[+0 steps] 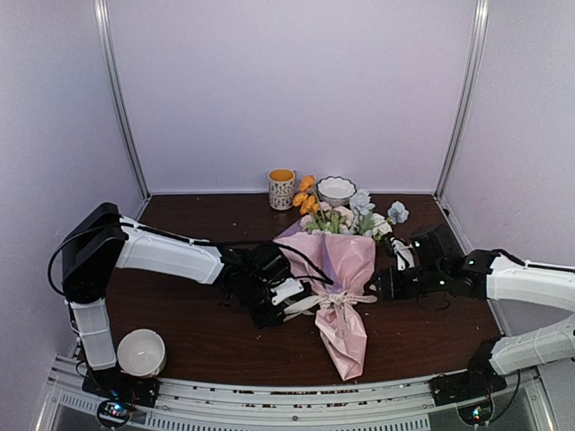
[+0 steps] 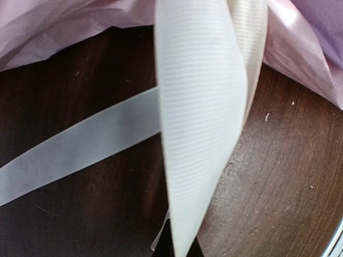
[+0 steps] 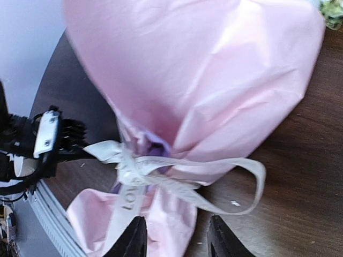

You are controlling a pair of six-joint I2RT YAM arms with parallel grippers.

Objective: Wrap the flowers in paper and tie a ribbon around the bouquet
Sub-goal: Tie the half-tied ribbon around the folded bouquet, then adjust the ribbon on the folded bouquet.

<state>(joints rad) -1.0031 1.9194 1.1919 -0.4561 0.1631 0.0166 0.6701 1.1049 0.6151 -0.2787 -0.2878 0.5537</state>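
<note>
The bouquet (image 1: 337, 269) lies at the middle of the table (image 1: 180, 323). Its flowers (image 1: 346, 215) point toward the far edge and its narrow end toward the near edge. The pink paper (image 3: 214, 80) forms the cone and is gathered in at the waist. The ribbon (image 1: 346, 298) is knotted around that waist, with one loop running toward the left edge and one loop resting on the wood on the right side.

My left gripper (image 1: 296, 303) sits just beside the left flank of the cone. Its jaws are pressed together, pinching the left loop of the ribbon.

My right gripper (image 3: 177, 235) sits just beside the right flank. Its fingers (image 3: 134, 238) are spread, with nothing between them and the ribbon loop just ahead.

A mug (image 1: 281, 189) and a patterned bowl (image 1: 335, 189) stand at the far edge. A white bowl (image 1: 141, 352) stands near the near-left corner.
</note>
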